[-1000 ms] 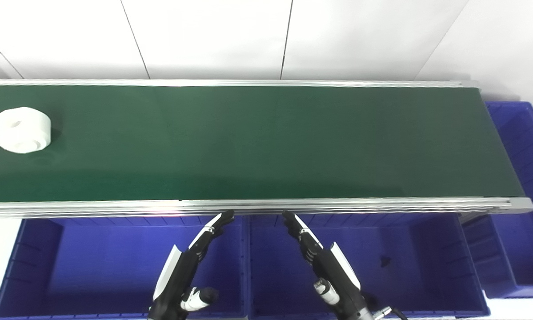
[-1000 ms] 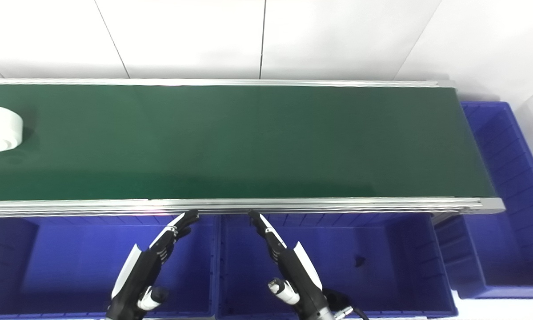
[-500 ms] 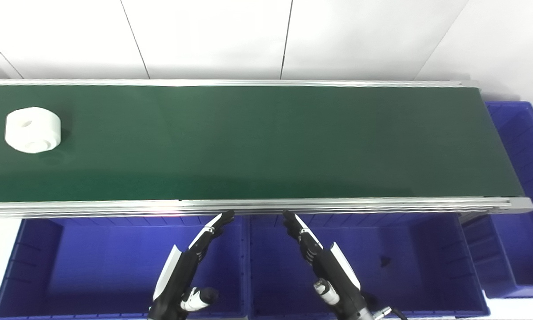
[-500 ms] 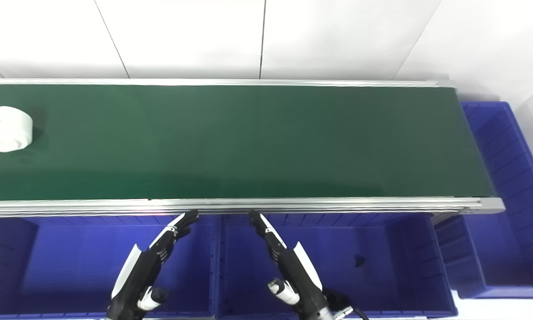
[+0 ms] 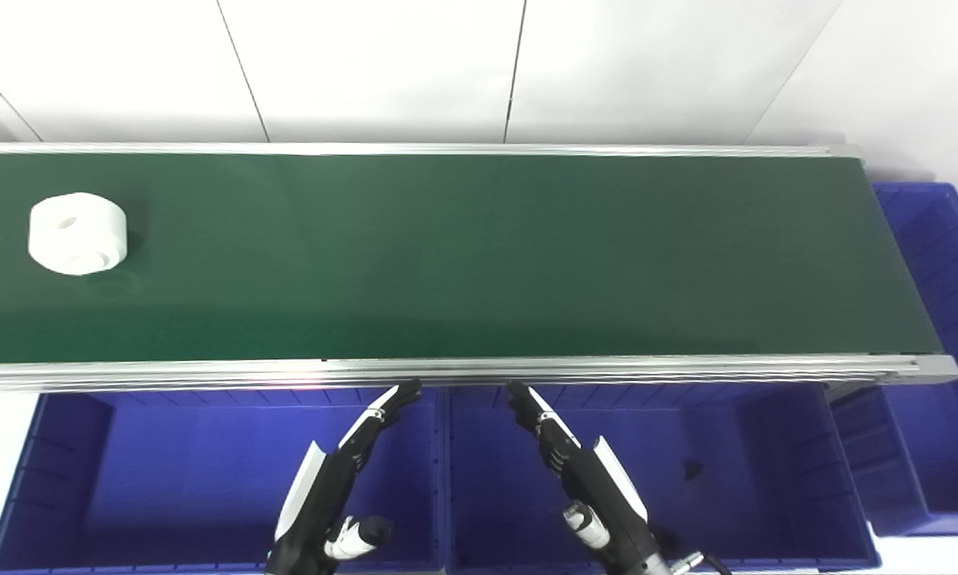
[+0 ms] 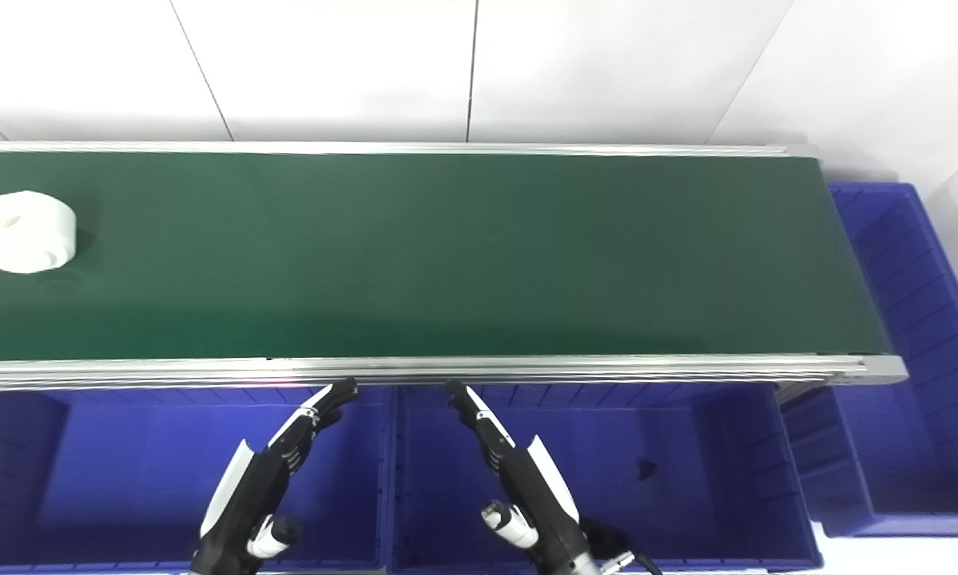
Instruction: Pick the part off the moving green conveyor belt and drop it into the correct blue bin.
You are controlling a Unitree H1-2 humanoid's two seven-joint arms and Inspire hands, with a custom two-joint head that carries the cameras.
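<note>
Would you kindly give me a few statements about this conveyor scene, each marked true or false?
1. The white part lies at the left end of the green belt. True.
2. The left robot hand holds the part. False: it is open and empty, over a blue bin.
3. The right robot hand is open. True.
4. The part stands in a bin. False: it is on the belt.
5. A small dark item lies in the bin under the right hand. True.
</note>
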